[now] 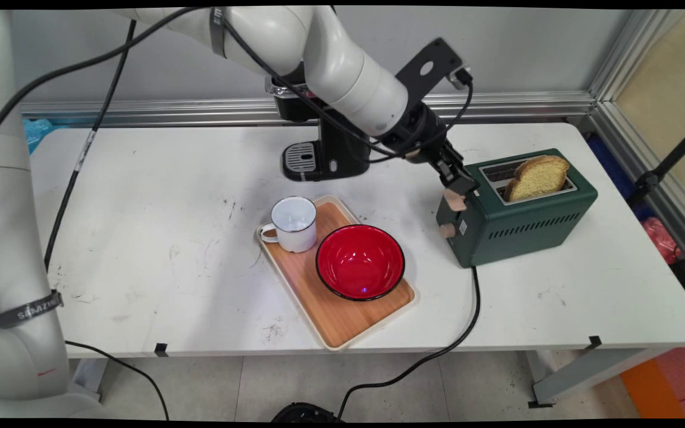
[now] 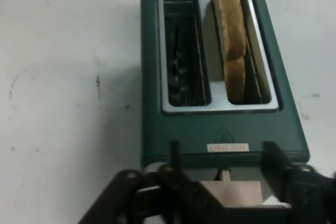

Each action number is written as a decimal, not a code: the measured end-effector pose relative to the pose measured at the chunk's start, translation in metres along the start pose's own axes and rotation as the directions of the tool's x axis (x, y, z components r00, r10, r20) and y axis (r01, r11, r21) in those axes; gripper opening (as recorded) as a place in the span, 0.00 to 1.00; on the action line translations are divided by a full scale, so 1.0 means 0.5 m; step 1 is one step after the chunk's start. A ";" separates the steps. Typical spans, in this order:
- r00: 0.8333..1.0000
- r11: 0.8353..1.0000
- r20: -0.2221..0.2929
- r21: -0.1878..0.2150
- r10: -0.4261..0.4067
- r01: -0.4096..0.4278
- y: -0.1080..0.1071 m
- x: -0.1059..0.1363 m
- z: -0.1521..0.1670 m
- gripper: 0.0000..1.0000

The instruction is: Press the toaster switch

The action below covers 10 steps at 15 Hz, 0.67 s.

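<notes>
Two dishes sit nearest the camera on a wooden tray (image 1: 342, 321) at the front of the white table (image 1: 158, 196): a red bowl (image 1: 360, 261) with a black rim, and just behind and left of it a white enamel mug (image 1: 294, 224), nearly touching the bowl. Both look empty.

To the right, further back, stands a dark green two-slot toaster (image 1: 521, 226), its black cable (image 1: 437, 351) trailing off the table's front edge. A slice of bread (image 1: 536, 176) stands upright in the slot on the near side, its top well above the slot; the far slot is empty. On the toaster's left end a tan lever (image 1: 455, 200) sits high, with a small round knob (image 1: 448, 230) below it.

The black gripper (image 1: 460, 184) reaches down from the upper left to that end. In the hand view its jaws stand apart, one on each side of the lever (image 2: 231, 192), not closed on it; whether a finger touches it is unclear.

Farthest back, behind the arm, stands a black coffee machine (image 1: 324, 154) near the wall.
</notes>
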 end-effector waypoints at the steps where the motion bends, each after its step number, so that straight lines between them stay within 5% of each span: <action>1: 1.000 1.000 0.004 -0.003 -0.002 0.002 0.003 -0.002 0.003 0.00; 10: 0.999 1.000 0.050 -0.018 -0.021 0.022 0.018 -0.025 0.027 0.00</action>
